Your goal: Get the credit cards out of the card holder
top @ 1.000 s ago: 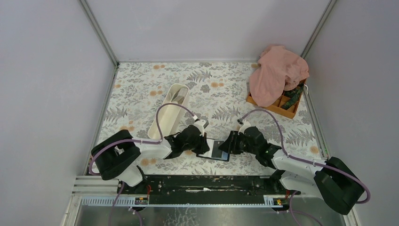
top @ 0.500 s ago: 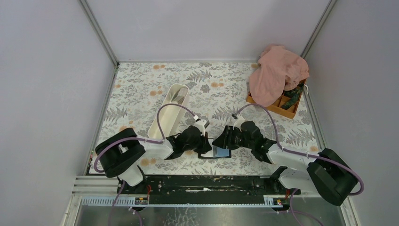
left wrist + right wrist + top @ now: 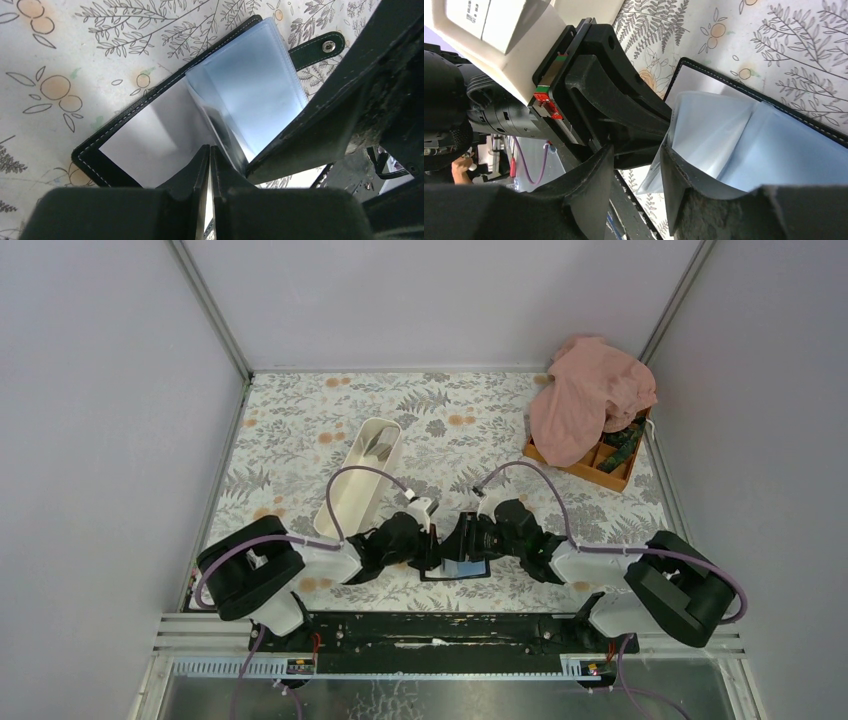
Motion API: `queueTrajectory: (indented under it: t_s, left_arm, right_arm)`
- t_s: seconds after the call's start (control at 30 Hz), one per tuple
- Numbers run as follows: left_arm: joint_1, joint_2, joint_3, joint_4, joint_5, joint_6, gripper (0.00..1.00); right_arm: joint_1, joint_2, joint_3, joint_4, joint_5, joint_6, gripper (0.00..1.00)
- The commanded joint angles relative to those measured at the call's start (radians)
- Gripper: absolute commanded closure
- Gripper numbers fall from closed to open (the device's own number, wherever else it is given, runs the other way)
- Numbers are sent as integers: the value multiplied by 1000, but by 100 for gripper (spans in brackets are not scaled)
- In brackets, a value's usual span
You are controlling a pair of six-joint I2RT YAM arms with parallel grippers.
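The black card holder [image 3: 462, 570] lies open on the table between my two grippers. In the left wrist view its glossy bluish-grey inner face [image 3: 155, 135] and clear plastic sleeves [image 3: 255, 85] show, with a snap strap [image 3: 320, 47] at the far side. My left gripper [image 3: 210, 148] is shut, with its tips pressed on the inner face near the spine; it also shows in the top view [image 3: 430, 548]. My right gripper [image 3: 636, 172] is open, with one finger [image 3: 676, 180] against the lifted sleeves [image 3: 709, 135]; it also shows in the top view [image 3: 466, 538]. I cannot make out any separate card.
A long white tray [image 3: 362, 478] stands behind the left arm. An orange compartment box [image 3: 603, 468] sits at the back right, partly under a pink cloth [image 3: 590, 390]. Grey walls close in the table on three sides.
My right arm has swung left, and its gripper now sits over the card holder with the sleeves lifted. The left gripper has stayed on the holder.
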Motion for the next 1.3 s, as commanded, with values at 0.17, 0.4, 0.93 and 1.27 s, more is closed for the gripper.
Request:
queueTrajectory:
  t_s: [0.17, 0.4, 0.93, 1.27]
  left_arm:
    - [-10, -33, -91, -125, -46, -34, 89]
    - [-10, -7, -103, -91, -36, -54, 89]
    - [-35, -108, -52, -214, -66, -31, 89]
    - [-67, -462, 70, -661, -270, 13, 87]
  right_arm:
    - [17, 94, 11, 160, -55, 37, 50]
    - [17, -91, 26, -26, 31, -37, 50]
    - [17, -78, -57, -190, 230, -38, 48]
    - [17, 31, -70, -150, 243, -17, 77]
